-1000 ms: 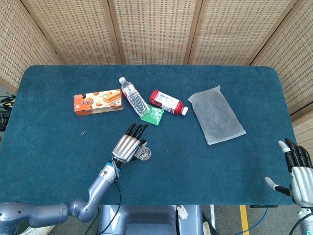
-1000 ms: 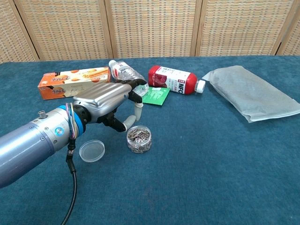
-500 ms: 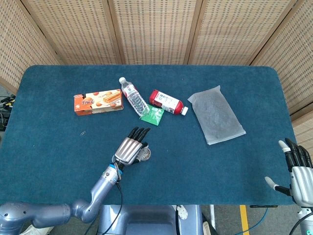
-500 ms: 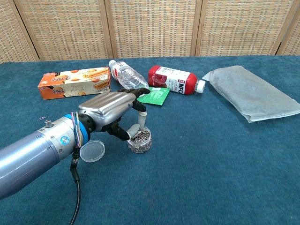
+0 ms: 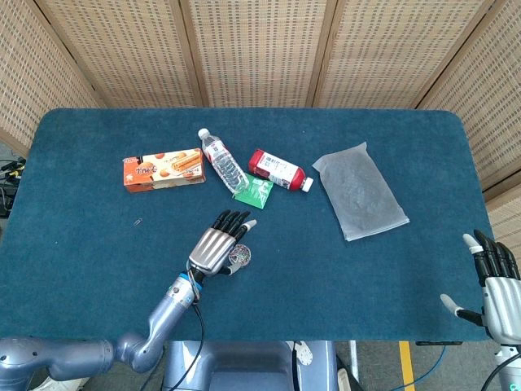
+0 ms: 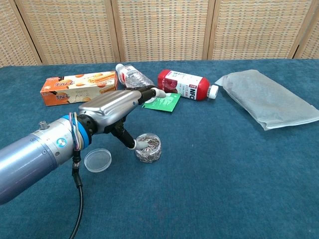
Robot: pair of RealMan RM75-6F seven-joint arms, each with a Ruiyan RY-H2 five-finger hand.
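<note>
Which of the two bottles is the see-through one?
It is the clear water bottle with the white cap, lying on its side next to the orange biscuit box. The other bottle is red with a white label, so you cannot see inside it.

We see the left hand (image 6: 112,107) with a brushed, semi-glossy metal shell above a clear plastic jar (image 6: 148,147) of metal clips and its clear plastic lid (image 6: 97,160). The table (image 6: 224,189) wears matt, napped blue cloth. Behind, we note a glossy cardboard biscuit box (image 6: 79,87) and a frosted plastic pouch (image 6: 269,98).

small clear round jar (image 6: 148,147) of metal clips stands upright and open on the blue cloth; its clear lid (image 6: 97,160) lies flat just beside it
</note>
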